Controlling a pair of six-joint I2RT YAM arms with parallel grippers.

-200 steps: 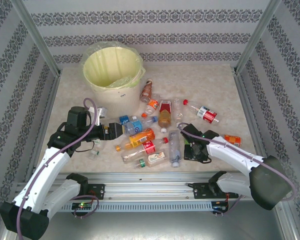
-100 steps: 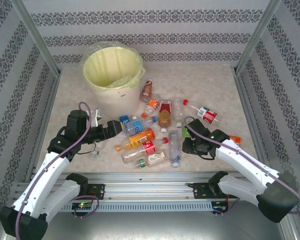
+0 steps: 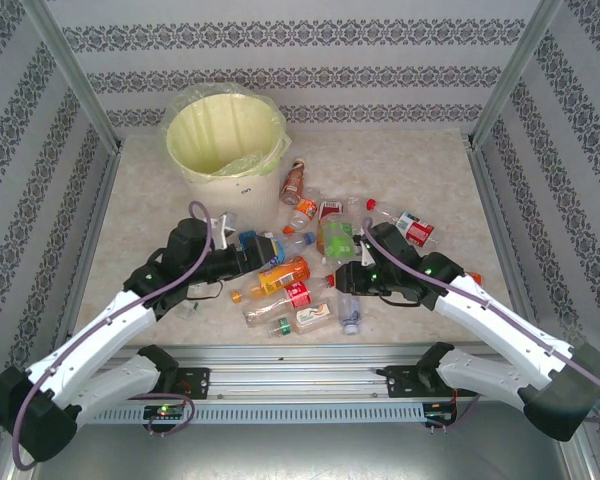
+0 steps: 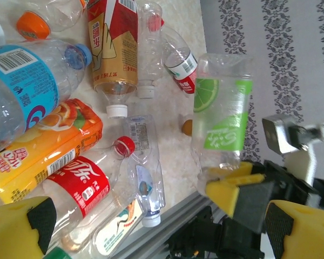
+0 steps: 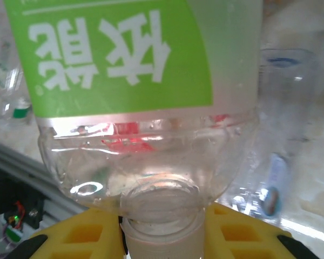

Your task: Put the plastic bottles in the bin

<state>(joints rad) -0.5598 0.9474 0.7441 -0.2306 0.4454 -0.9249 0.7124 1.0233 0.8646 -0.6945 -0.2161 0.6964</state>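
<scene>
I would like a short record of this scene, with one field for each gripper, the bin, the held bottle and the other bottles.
left gripper: open, fingers spread over the pile, next to the blue-labelled bottle
right gripper: shut on the neck of the green-labelled bottle
green-labelled bottle: appears raised off the table, not yet in the bin
bin: upright, far-left part of the table
loose bottles: lying on their sides between the two arms
</scene>
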